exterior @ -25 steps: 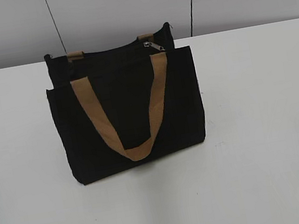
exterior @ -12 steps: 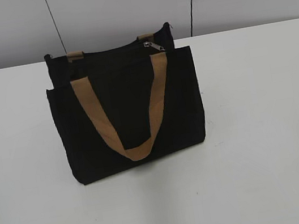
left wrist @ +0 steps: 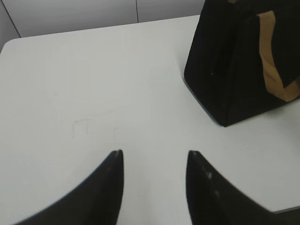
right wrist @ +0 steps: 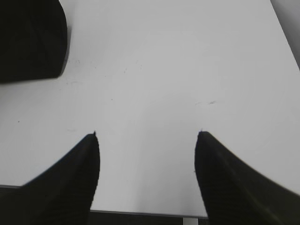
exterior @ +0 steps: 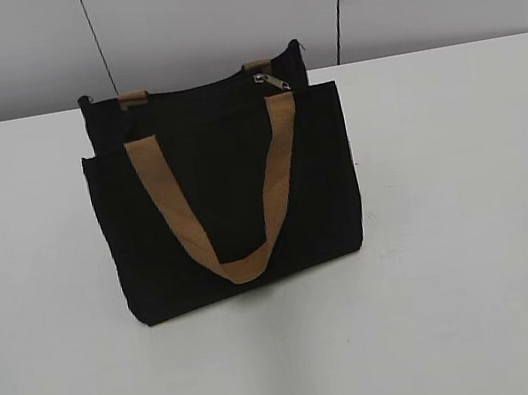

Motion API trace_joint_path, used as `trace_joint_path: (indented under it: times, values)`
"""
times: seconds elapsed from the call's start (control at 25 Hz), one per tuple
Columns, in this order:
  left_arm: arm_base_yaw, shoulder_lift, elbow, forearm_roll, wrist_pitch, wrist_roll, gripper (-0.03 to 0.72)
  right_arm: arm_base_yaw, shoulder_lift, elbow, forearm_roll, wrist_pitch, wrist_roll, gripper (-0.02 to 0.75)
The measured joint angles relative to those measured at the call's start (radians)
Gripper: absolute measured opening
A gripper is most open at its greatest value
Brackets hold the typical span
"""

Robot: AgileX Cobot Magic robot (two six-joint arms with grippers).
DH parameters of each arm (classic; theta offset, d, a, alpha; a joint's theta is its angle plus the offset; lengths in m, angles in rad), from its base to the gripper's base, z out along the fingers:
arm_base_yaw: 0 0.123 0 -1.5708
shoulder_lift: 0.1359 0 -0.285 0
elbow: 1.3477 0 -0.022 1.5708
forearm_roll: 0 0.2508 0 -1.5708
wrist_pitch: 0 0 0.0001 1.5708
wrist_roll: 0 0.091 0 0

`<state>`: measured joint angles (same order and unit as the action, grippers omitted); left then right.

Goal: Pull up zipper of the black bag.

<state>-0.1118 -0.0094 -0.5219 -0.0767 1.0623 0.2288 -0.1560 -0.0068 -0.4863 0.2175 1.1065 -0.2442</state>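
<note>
black bag upright on white table, zipper at top right

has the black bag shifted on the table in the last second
No. In the exterior view the black bag stands in the same spot against the dark wall seams behind it, and its zipper sits at the same place near the top right.

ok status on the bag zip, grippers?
Left gripper open, right gripper open, both over bare table. Black bag upright, zipper at top right, untouched. Nothing in the way.
</note>
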Motion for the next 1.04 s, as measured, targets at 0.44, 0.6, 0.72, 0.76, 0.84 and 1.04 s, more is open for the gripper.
trace_joint_path:
  times: [0.44, 0.6, 0.72, 0.76, 0.84, 1.04]
  values:
    - [0.0, 0.0, 0.0, -0.008, 0.001, 0.001, 0.306, 0.0, 0.0, 0.0, -0.025, -0.004, 0.045, 0.494]
    - [0.0, 0.0, 0.0, -0.009, 0.001, 0.001, 0.284, 0.0, 0.0, 0.0, -0.025, -0.007, 0.047, 0.494]
    - [0.0, 0.0, 0.0, -0.009, 0.002, 0.001, 0.272, 0.0, 0.0, 0.0, -0.025, -0.007, 0.047, 0.494]
    - [0.0, 0.0, 0.0, -0.009, 0.002, 0.001, 0.269, 0.0, 0.0, 0.0, -0.025, -0.007, 0.047, 0.494]
    - [0.0, 0.0, 0.0, -0.009, 0.002, 0.001, 0.266, 0.0, 0.0, 0.0, -0.025, -0.007, 0.047, 0.494]
    - [0.0, 0.0, 0.0, -0.009, 0.002, 0.001, 0.253, 0.0, 0.0, 0.0, -0.025, -0.007, 0.047, 0.494]
